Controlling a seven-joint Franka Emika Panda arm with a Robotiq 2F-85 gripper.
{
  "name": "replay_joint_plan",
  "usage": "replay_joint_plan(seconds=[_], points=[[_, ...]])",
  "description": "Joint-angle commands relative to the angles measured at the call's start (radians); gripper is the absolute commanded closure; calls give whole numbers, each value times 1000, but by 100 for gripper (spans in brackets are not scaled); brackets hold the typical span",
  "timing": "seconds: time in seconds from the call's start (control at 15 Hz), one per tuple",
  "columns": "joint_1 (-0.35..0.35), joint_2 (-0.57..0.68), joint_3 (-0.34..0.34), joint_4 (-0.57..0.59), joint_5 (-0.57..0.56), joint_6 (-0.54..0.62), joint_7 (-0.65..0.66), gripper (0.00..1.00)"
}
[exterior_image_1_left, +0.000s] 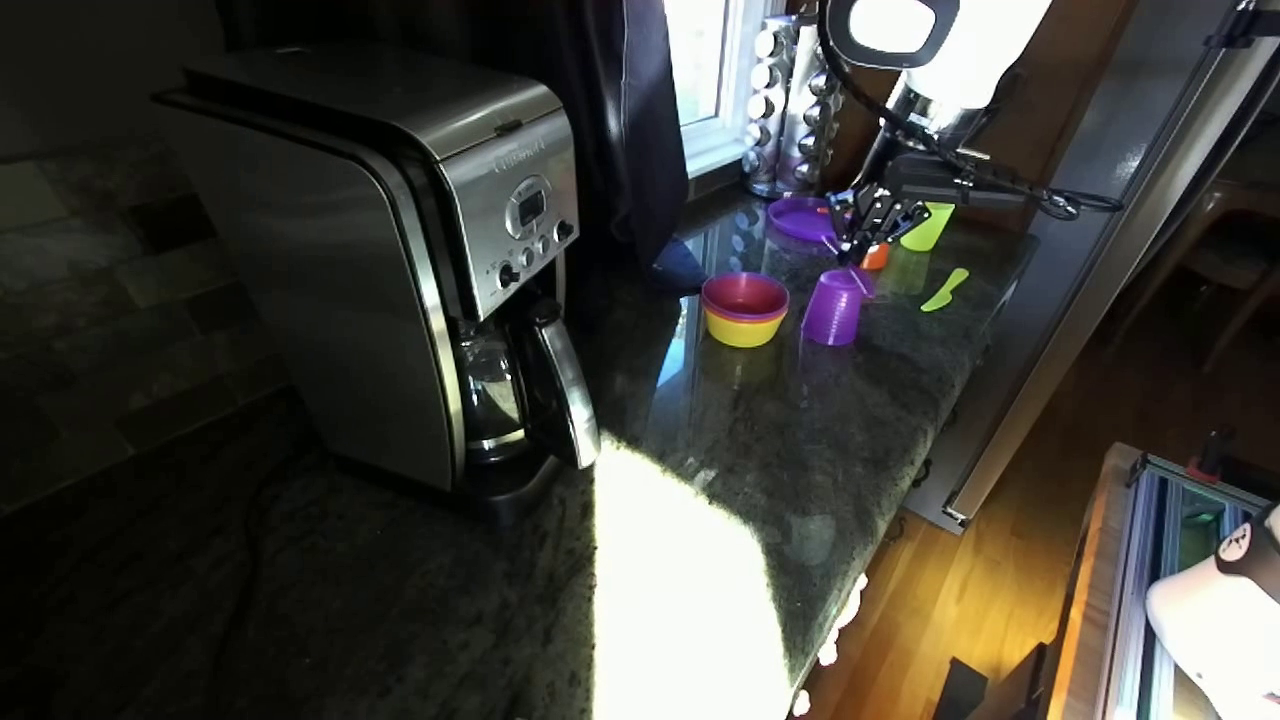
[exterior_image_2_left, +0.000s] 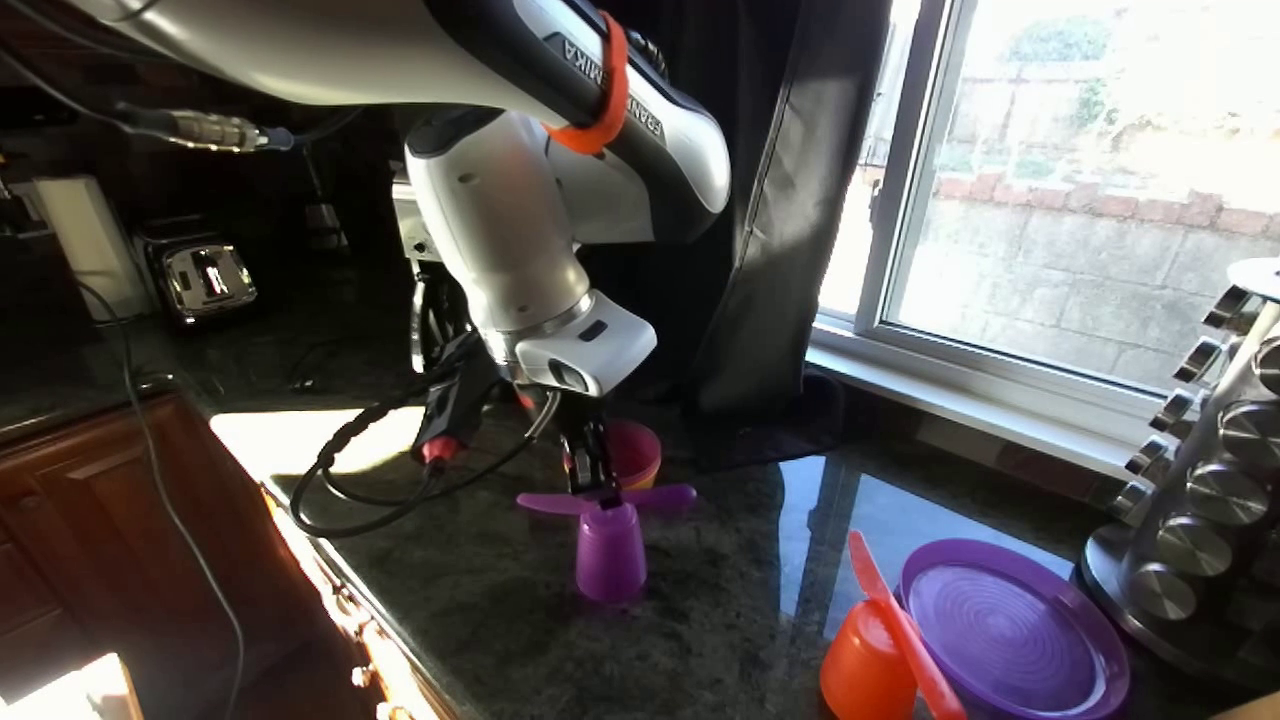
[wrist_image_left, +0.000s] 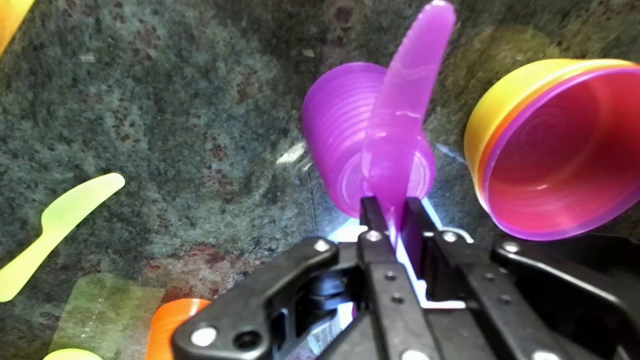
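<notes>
My gripper (wrist_image_left: 391, 201) points down with its fingertips on both sides of a purple plastic knife (wrist_image_left: 409, 95) and is closed on it; the knife also shows in an exterior view (exterior_image_2_left: 668, 500). The knife lies level across the top of an upside-down purple cup (wrist_image_left: 335, 115), which stands on the dark stone counter in both exterior views (exterior_image_1_left: 832, 312) (exterior_image_2_left: 610, 560). Whether the knife rests on the cup or is just above it is hard to tell. Beside the cup is a stack of bowls (wrist_image_left: 560, 150), red inside and yellow outside, also in an exterior view (exterior_image_1_left: 745, 325).
An upside-down orange cup (exterior_image_2_left: 865, 665) with an orange knife (exterior_image_2_left: 905, 640) across it stands by a purple plate (exterior_image_2_left: 1010, 630). A green cup (exterior_image_1_left: 928, 228) and green knife (exterior_image_1_left: 945, 290) lie near the counter's edge. A spice rack (exterior_image_1_left: 790, 110) and coffee maker (exterior_image_1_left: 510, 200) stand on the counter.
</notes>
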Motion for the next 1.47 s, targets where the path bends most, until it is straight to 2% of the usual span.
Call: replay_joint_plan(seconds=[0.0,1.4], points=[[8,-34,-15,-23,22,-28,-3,96],[83,-39,-96,-15,22,-44,-3,96]])
